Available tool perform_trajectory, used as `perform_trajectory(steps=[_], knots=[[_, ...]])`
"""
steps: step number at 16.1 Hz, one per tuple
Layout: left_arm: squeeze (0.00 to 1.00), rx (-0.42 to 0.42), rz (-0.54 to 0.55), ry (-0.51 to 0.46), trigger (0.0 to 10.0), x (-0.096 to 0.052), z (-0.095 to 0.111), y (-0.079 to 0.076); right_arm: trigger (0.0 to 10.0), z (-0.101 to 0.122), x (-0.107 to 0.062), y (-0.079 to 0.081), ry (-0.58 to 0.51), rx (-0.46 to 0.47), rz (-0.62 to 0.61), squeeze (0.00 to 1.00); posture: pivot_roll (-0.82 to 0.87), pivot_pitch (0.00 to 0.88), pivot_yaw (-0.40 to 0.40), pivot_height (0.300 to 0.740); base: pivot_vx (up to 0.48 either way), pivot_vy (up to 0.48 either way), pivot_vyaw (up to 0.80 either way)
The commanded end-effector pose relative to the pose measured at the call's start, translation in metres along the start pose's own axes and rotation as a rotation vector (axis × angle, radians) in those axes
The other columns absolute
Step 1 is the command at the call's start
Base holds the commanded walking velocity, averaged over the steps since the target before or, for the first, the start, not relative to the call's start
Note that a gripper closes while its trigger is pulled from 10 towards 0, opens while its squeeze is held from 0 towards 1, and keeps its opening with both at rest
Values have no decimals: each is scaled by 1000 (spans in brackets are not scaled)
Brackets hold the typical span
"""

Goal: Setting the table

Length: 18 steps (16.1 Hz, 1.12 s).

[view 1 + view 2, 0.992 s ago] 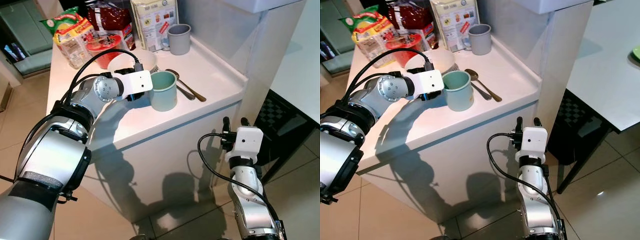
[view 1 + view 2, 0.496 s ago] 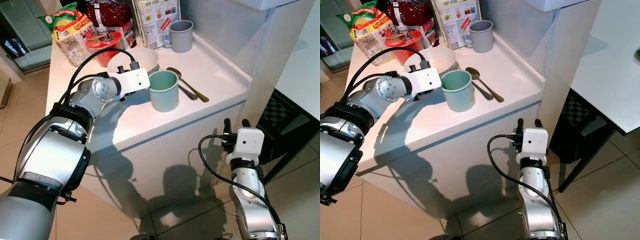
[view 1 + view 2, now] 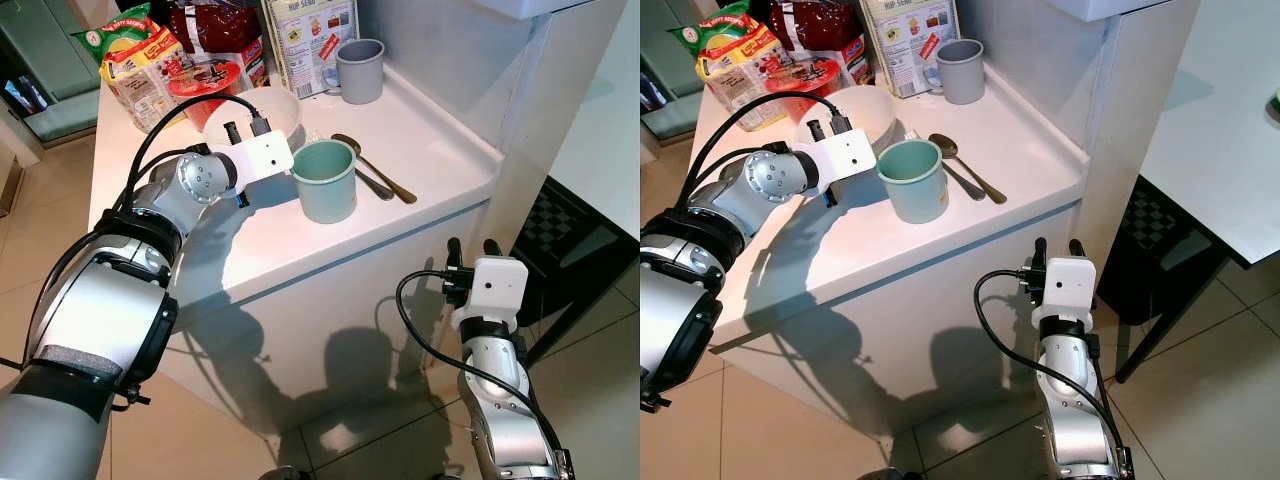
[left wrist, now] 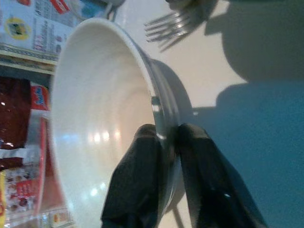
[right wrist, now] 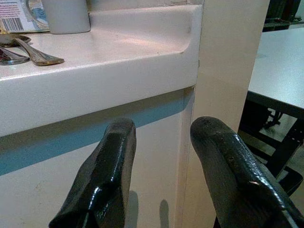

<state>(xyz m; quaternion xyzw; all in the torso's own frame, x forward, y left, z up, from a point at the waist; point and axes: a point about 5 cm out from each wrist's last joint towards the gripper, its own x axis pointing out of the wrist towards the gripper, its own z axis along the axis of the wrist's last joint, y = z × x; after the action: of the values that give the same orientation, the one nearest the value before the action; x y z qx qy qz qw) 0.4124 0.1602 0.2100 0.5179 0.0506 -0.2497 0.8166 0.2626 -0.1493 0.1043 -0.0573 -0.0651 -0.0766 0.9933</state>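
1. Right now my left gripper (image 4: 166, 142) pinches the white bowl's (image 3: 262, 106) rim, tilting it on the counter (image 3: 420, 150) beside the green cup (image 3: 326, 180).
2. My right gripper (image 5: 161, 142) hangs spread apart, holding nothing, below the counter edge.

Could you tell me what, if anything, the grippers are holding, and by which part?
The left gripper pinches the white bowl by its rim, one finger inside, one outside. The right gripper is open, holding nothing.
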Motion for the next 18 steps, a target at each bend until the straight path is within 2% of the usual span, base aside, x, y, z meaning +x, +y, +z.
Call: perform_trajectory(steps=[1,7,11,14,18], knots=[[0,-31,18,25,0,-5,-11,4,10000,3,-1,6,-3,5,22,0,-1,82,176,740,0,0,0],[0,-44,49,9,0,-8,-11,11,10000,3,-1,7,-2,6,28,0,7,79,169,740,0,0,0],[0,-57,114,4,0,-15,-15,24,10000,3,1,8,-1,6,35,0,14,78,165,740,0,0,0],[0,-116,181,-17,0,-19,-14,37,10000,3,2,9,1,7,37,0,20,75,161,740,0,0,0],[0,-131,240,-61,0,-26,-11,51,10000,3,4,11,-1,12,43,0,29,68,157,740,0,0,0]])
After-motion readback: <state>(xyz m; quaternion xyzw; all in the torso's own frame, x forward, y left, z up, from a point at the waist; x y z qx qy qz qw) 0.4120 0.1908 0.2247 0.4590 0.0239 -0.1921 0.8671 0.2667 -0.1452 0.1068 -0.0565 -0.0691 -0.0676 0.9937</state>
